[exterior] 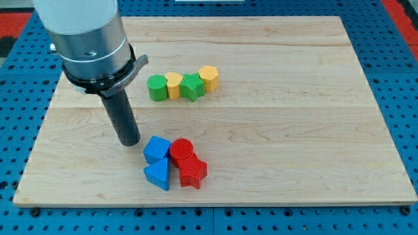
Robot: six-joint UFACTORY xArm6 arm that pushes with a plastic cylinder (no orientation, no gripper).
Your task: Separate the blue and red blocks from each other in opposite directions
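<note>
Two blue blocks and two red blocks sit bunched together near the view's bottom centre of the wooden board (274,137). A blue cube-like block (157,149) touches a red cylinder (181,150) on its right. Below them a blue triangular block (157,175) sits beside a red star-shaped block (192,172). My tip (129,142) rests on the board just left of the upper blue block, a small gap apart from it.
A row of blocks lies at the view's upper middle: a green cylinder (157,87), a yellow block (174,85), a green star-like block (191,86) and a yellow hexagonal block (209,78). A blue pegboard (392,59) surrounds the board.
</note>
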